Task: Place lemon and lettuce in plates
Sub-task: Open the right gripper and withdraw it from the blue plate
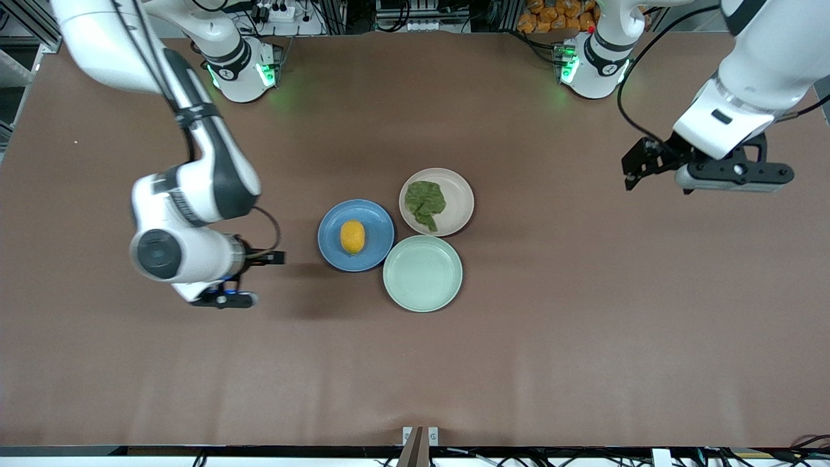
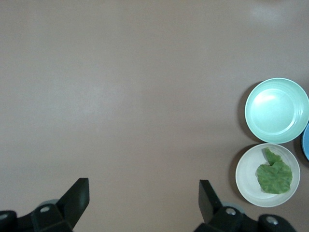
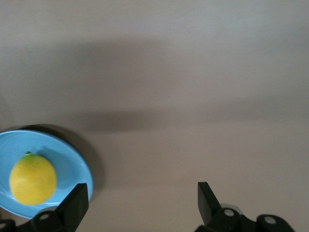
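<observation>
The blue plate runs off the edge of the right wrist view, and only a sliver of it shows in the left wrist view. The lemon lies in the middle of it, long axis running toward and away from the front camera. The right gripper hangs over bare table just beside this plate, toward the right arm's end, fingers spread wide and empty. The lettuce lies in the beige-pink plate, its stem end pointing toward the mint-green plate. The left gripper hangs well apart from all three plates, over the table toward the left arm's end, fingers wide, holding nothing.
</observation>
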